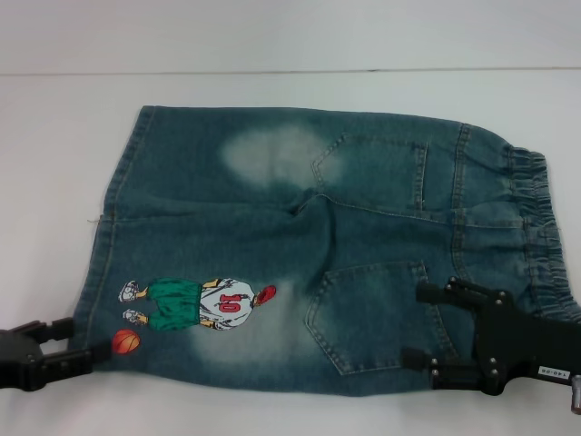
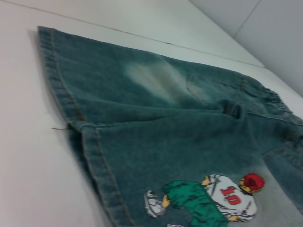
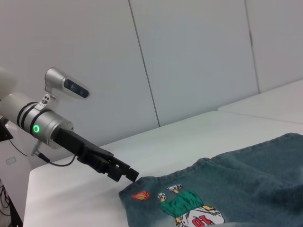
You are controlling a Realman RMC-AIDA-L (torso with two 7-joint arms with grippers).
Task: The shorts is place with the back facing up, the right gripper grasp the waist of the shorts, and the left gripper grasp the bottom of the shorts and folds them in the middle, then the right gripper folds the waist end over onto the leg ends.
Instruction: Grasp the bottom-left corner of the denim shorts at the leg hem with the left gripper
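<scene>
Faded blue-green shorts flat on white table, back pockets up, my left gripper parted at hem corner, my right gripper spread over waist-side pocket.

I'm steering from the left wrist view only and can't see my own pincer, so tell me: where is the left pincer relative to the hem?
Observer: The left pincer is at the near hem corner of the shorts, right beside the orange ball print, with its jaws open.
Operator: And the other arm?
Observer: The right pincer is open too. It is spread over the near back pocket, next to the waist of the shorts.
Operator: Is anything lifted or folded?
Observer: No. The shorts lie flat and unfolded on the white table, back side up.
</scene>
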